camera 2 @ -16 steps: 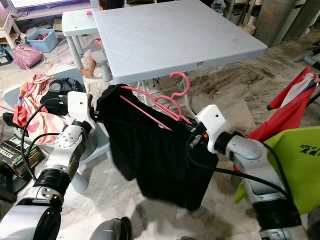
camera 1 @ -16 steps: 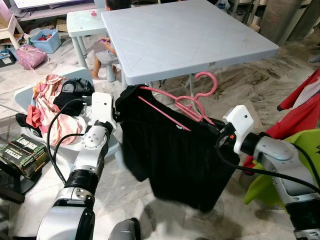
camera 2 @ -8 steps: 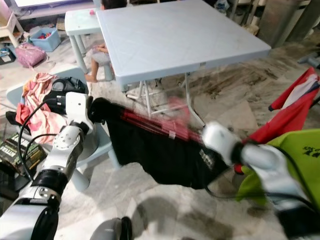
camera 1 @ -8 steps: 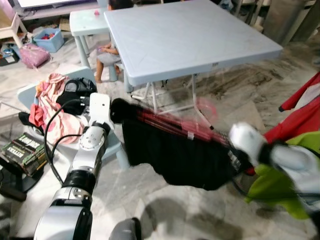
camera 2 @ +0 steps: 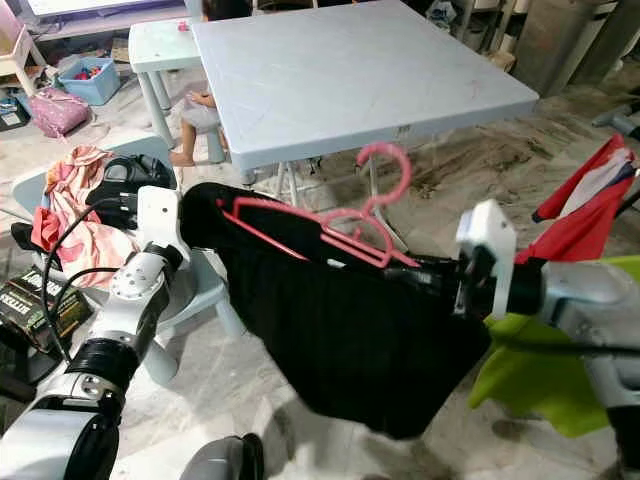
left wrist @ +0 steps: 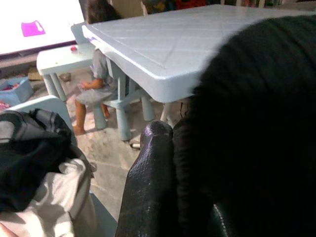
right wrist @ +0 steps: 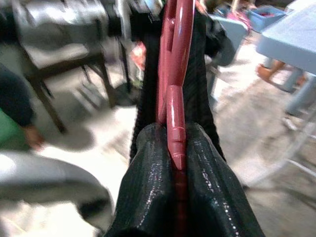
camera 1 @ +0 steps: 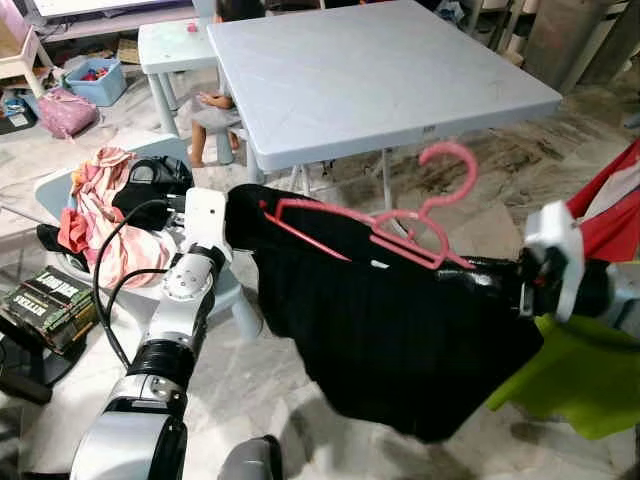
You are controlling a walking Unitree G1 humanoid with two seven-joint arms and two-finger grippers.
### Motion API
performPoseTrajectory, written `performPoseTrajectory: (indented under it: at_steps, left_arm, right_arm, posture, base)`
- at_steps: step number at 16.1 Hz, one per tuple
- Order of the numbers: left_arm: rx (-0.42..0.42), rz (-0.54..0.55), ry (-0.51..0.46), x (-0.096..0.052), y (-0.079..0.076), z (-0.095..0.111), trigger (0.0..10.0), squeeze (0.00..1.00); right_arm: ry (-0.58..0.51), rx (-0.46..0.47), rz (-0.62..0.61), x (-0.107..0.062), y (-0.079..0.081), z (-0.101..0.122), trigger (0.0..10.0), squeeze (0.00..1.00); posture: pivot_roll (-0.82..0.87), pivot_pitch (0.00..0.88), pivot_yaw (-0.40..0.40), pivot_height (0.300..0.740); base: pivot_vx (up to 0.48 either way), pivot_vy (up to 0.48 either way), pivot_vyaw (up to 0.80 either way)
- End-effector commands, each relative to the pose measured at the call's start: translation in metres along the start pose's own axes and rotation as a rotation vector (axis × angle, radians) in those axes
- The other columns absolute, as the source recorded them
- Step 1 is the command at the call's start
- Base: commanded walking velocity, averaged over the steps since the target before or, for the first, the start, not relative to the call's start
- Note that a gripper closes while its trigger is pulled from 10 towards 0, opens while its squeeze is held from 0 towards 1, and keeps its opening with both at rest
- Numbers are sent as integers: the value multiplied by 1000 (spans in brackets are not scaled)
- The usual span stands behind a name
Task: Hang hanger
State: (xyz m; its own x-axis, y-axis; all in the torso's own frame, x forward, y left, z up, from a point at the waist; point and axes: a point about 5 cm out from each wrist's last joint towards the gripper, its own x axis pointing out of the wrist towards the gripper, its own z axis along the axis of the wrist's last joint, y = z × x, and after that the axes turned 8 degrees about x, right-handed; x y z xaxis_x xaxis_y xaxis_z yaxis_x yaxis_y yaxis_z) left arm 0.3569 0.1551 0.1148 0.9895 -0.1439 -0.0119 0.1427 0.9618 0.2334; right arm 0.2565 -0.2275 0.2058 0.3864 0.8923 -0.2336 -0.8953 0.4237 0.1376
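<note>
Closest, the right hand [right wrist: 175,163] pinches the pink hanger [camera 1: 385,222], its black garment [camera 1: 400,330] hanging between both arms. Left hand [camera 1: 232,215] seems closed on the garment's other shoulder, mostly hidden. Beyond stand the bench [camera 1: 380,75] and a blue bin [camera 1: 97,80] of toys.

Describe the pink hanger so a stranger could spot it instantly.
Start at the big pale blue table; just in front of it a black garment is stretched between the robot's two grippers. The pink hanger runs along its top edge, the hook curling upward, the only pink plastic there.
</note>
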Motion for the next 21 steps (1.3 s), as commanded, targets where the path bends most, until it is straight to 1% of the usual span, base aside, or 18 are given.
performPoseTrajectory:
  at_steps: [1, 2, 4, 5, 6, 7, 8, 9, 10, 11, 12, 13, 15, 16, 17, 19, 20, 21]
  left_arm:
    - [-18, 35, 92, -7, 11, -17, 0, 0]
    - [-19, 29, 96, -7, 10, -18, 0, 0]
    - [-45, -6, 98, -9, -3, -20, 0, 0]
    - [-48, -12, 98, -9, -6, -20, 0, 0]
    - [-60, -37, 92, -10, -14, -20, 0, 0]
    - [-79, -90, 81, -12, -30, -17, 0, 0]
    - [-83, -112, 77, -12, -36, -16, 0, 0]
    - [-93, -148, 69, -13, -45, -14, 0, 0]
    - [-110, -193, 61, -16, -55, -13, 0, 0]
    - [-114, -221, 57, -18, -61, -12, 0, 0]
    - [-113, -231, 59, -21, -64, -12, 0, 0]
    - [-120, -250, 60, -23, -68, -13, 0, 0]
    - [-107, -264, 43, -25, -70, -9, 0, 0]
    - [-89, -257, 22, -26, -67, -5, 0, 0]
    - [-81, -230, 11, -27, -61, -2, 0, 0]
    - [-23, -113, -20, -39, -36, 3, 0, 0]
    - [-10, -86, -35, -44, -31, 4, 0, 0]
    - [-5, -61, -43, -49, -28, 6, 0, 0]
  right_arm:
    - [-137, -37, 73, -13, 8, 35, 10000, 0]
    - [-153, -31, 81, -13, 9, 37, 10000, 0]
    - [-335, 31, 33, -2, -2, 56, 10000, 0]
    - [-353, 40, 31, 0, -3, 58, 10000, 0]
    - [-407, 27, -82, 11, -16, 63, 10000, 0]
    - [-456, 10, -280, 35, -35, 66, 10000, 0]
    - [-463, -16, -334, 44, -38, 66, 10000, 0]
    - [-466, -56, -454, 53, -45, 64, 10000, 0]
    - [-532, -23, -593, 61, -54, 62, 10000, 0]
    - [-577, 21, -669, 67, -58, 59, 10000, 0]
    - [-601, 65, -699, 73, -58, 54, 10000, 0]
    - [-610, 98, -726, 82, -55, 43, 10000, 0]
    - [-586, 62, -787, 85, -53, 30, 10000, 0]
    - [-556, 34, -799, 83, -52, 22, 10000, 0]
    - [-508, -1, -803, 80, -52, 14, 10000, 0]
    - [-363, -28, -871, 64, -50, -23, 10000, 0]
    - [-334, -36, -881, 62, -45, -35, 10000, 0]
    - [-318, -24, -904, 59, -43, -44, 10000, 0]
  posture:
    - [-98, 67, 51, 740]
    - [-98, 67, 51, 740]
    - [-95, 66, 52, 740]
    - [-95, 66, 52, 740]
    - [-97, 64, 60, 740]
    - [-96, 61, 64, 740]
    - [-96, 61, 64, 740]
    - [-93, 58, 68, 740]
    - [-87, 50, 72, 740]
    - [-81, 45, 69, 740]
    - [-72, 39, 64, 740]
    - [-70, 34, 63, 740]
    - [-60, 35, 64, 740]
    - [-60, 35, 64, 740]
    - [-57, 36, 68, 740]
    - [-73, 22, 71, 740]
    - [-64, 5, 72, 740]
    - [-64, 5, 72, 740]
  base:
    - [0, 0, 0]
    - [0, 0, 0]
    - [0, 0, 0]
    - [0, 0, 0]
    - [0, 0, 0]
    - [0, 0, 0]
    - [0, 0, 0]
    - [0, 0, 0]
    - [0, 0, 0]
    - [0, 0, 0]
    - [0, 0, 0]
    - [0, 0, 0]
    - [0, 0, 0]
    - [0, 0, 0]
    - [0, 0, 0]
    - [0, 0, 0]
    - [0, 0, 0]
    - [0, 0, 0]
